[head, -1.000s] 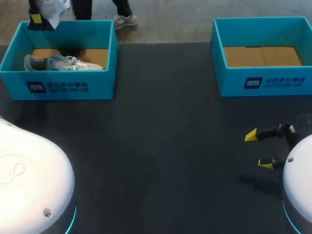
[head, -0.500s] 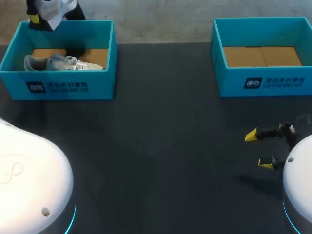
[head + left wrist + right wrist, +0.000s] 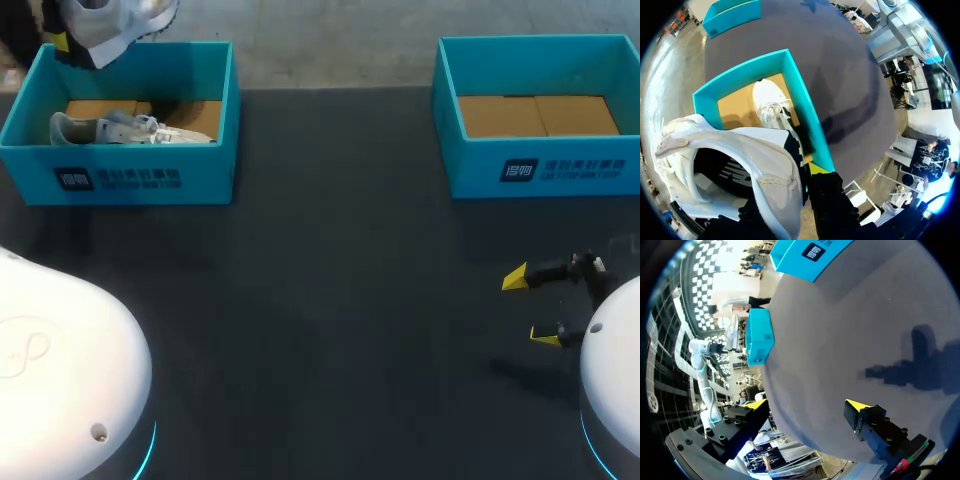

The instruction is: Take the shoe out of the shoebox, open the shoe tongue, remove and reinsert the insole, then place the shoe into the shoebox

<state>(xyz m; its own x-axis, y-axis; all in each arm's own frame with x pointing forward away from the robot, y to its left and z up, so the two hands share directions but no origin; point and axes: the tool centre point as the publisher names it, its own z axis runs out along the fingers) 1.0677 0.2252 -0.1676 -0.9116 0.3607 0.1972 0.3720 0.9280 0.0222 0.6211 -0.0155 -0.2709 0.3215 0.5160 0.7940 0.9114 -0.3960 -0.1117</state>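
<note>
Shoe (image 3: 110,25) is hanging in the air over the far left corner of the left shoebox (image 3: 120,180) in the head view, so it's out of the box but not resting on the table (image 3: 330,300). A second shoe (image 3: 120,128) is lying inside that shoebox on the cardboard floor. The right gripper (image 3: 530,305) is sitting well off to the right of the shoebox, at the robot's edge of the table, with its fingers spread and carrying nothing.

Over in the left wrist view, the left gripper (image 3: 799,182) is pinching the shoe by the rim of its opening. Only one yellow tip is showing, pressed against the outside. The other is hiding behind the shoe, so I'm guessing it's inside. The shoebox is lying straight below, with the second shoe in it.

Here's what's bugging me: that's a thin bite on soft fabric with the whole shoe dangling off it. I'm thinking it could be swinging or slipping loose on the way out and dropping back onto the second shoe. The sole could also be snagging the shoebox wall and dragging the box along.

In the right wrist view, the right gripper's fingers are standing wide apart over bare table, with the shoebox far ahead. So nothing is backing up that grip if it's slipping.
</note>
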